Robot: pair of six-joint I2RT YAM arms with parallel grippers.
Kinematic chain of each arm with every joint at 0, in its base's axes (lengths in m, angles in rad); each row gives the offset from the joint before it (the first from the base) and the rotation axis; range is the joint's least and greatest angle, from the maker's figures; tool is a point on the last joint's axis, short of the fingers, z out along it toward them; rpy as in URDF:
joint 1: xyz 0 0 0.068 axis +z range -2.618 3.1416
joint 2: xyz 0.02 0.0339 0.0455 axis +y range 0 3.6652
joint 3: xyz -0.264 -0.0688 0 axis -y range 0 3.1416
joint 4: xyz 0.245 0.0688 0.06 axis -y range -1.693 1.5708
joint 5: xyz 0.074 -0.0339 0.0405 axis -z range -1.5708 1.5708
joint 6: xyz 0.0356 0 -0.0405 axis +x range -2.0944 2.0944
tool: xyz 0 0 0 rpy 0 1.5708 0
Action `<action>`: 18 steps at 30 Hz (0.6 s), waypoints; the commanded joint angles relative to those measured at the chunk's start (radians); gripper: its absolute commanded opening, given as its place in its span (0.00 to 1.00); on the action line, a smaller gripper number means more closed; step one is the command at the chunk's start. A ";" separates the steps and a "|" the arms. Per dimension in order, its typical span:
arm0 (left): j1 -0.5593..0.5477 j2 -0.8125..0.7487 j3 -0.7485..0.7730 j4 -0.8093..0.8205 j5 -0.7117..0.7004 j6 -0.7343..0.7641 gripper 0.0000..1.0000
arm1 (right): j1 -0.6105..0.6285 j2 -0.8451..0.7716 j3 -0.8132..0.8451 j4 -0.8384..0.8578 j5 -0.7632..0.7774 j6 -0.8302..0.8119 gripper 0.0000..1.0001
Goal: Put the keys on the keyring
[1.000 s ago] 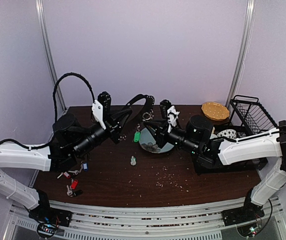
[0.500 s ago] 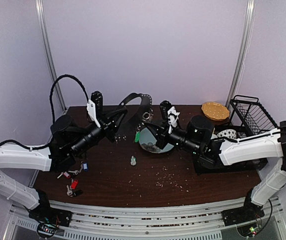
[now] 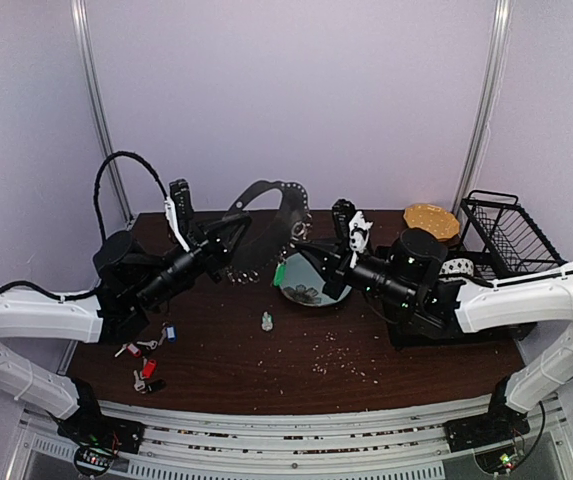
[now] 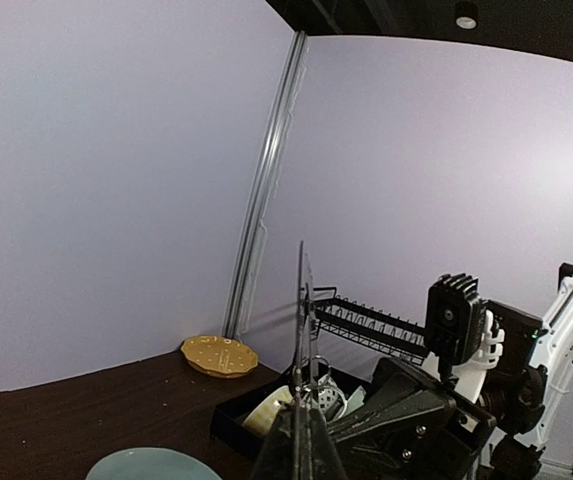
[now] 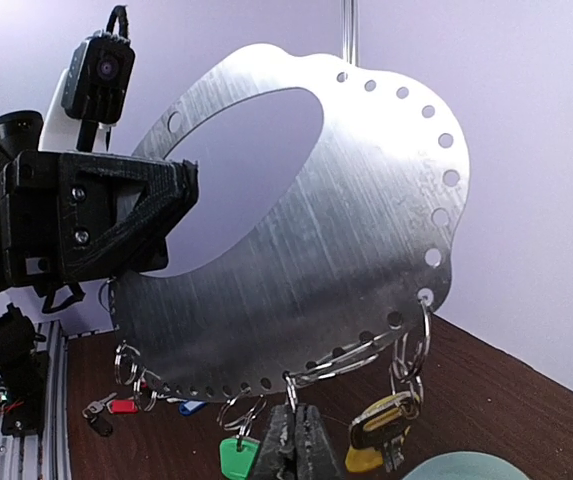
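Honestly, the big flat grey metal oval keyring (image 5: pixel 346 230) hangs midair, left hand (image 5: pixel 178 192) clamped on its rim, right hand (image 5: pixel 291 432) pinched closed under its lower edge; looks stiff, light, slippery, so grip the rim

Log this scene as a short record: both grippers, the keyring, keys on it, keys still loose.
left gripper: shut on keyring, holding it upright above the table
right gripper: shut just below keyring's lower rim
keyring: flat metal oval, holes along rim
keys hung: green-tagged key, yellow-tagged key
keys loose: red-tagged key, blue-tagged key, on table, near-left
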 commanded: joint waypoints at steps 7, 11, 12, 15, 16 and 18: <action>0.031 0.042 -0.018 -0.003 0.247 0.050 0.04 | 0.002 -0.126 0.105 -0.240 -0.061 -0.299 0.00; 0.039 0.056 -0.042 0.058 0.284 0.031 0.17 | 0.002 -0.161 0.110 -0.301 -0.063 -0.349 0.00; 0.039 0.059 -0.038 0.061 0.290 0.033 0.18 | 0.003 -0.167 0.111 -0.316 -0.071 -0.359 0.00; 0.040 0.072 -0.024 0.070 0.335 0.040 0.18 | 0.002 -0.174 0.115 -0.358 -0.083 -0.382 0.00; 0.040 0.074 -0.021 0.078 0.356 0.041 0.19 | 0.002 -0.175 0.121 -0.377 -0.087 -0.391 0.00; 0.039 0.080 -0.021 0.098 0.400 0.043 0.23 | 0.002 -0.181 0.130 -0.420 -0.099 -0.411 0.00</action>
